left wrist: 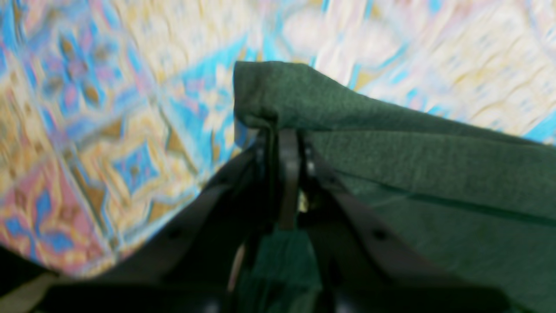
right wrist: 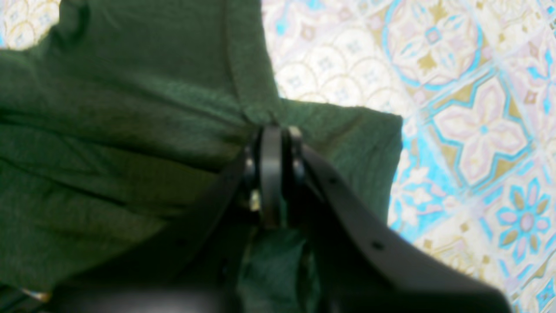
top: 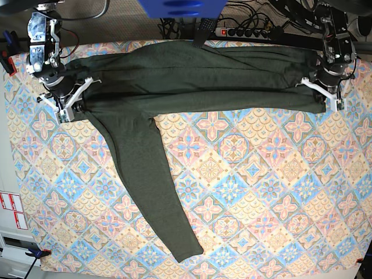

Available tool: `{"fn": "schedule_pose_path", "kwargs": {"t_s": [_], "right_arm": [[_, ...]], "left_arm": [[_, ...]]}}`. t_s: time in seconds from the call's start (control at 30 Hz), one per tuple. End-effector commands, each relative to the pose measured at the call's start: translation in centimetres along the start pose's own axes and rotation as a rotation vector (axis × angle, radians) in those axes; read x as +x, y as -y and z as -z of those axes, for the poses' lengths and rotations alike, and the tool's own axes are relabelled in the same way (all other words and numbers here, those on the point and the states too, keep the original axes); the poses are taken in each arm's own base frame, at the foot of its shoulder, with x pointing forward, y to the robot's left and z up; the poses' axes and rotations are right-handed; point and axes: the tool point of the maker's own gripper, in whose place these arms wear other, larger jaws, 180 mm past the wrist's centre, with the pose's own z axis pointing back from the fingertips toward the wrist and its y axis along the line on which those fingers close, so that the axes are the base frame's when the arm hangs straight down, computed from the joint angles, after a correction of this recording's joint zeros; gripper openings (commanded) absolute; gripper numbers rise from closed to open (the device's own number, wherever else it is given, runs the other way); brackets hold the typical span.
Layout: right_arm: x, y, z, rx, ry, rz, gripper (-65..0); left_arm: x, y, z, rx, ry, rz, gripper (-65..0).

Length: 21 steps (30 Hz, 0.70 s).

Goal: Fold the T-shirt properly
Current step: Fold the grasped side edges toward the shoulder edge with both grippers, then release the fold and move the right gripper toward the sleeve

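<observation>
The dark olive-green T-shirt (top: 197, 81) lies stretched in a long folded band across the far side of the table, with one long sleeve (top: 148, 186) trailing down toward the front. My left gripper (top: 321, 96) is shut on the shirt's right end; in the left wrist view its jaws (left wrist: 284, 143) pinch a folded fabric corner (left wrist: 269, 91). My right gripper (top: 71, 104) is shut on the shirt's left end; in the right wrist view its jaws (right wrist: 271, 143) clamp the green cloth (right wrist: 130, 130).
The table is covered with a patterned cloth (top: 261, 192) of blue, pink and yellow tiles. A power strip and cables (top: 244, 32) lie beyond the far edge. Red and white labels (top: 11, 209) sit at the left edge.
</observation>
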Motion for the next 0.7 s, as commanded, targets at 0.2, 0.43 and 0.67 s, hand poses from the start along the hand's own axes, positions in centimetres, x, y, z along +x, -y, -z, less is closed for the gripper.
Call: {"fn": "schedule_pose_path", "kwargs": {"t_s": [0.2,0.43,0.67], "right_arm": [[-0.5,0.6,-0.1,-0.012,-0.035,-0.006,-64.8],[-1.7,0.6,-0.2,-0.011,-0.104,-0.008,-61.4],[-1.8,0.8,-0.5,-0.019,-0.118,-0.008,-46.6]], "left_arm": [[-1.2,1.1,0.7,-0.028,-0.029,0.029,-65.0],[-1.4,2.5,1.0,-0.061,-0.041,0.044,-61.3],[-2.1,1.9,0.9,-0.049,-0.097,0.050,-43.2]]}}
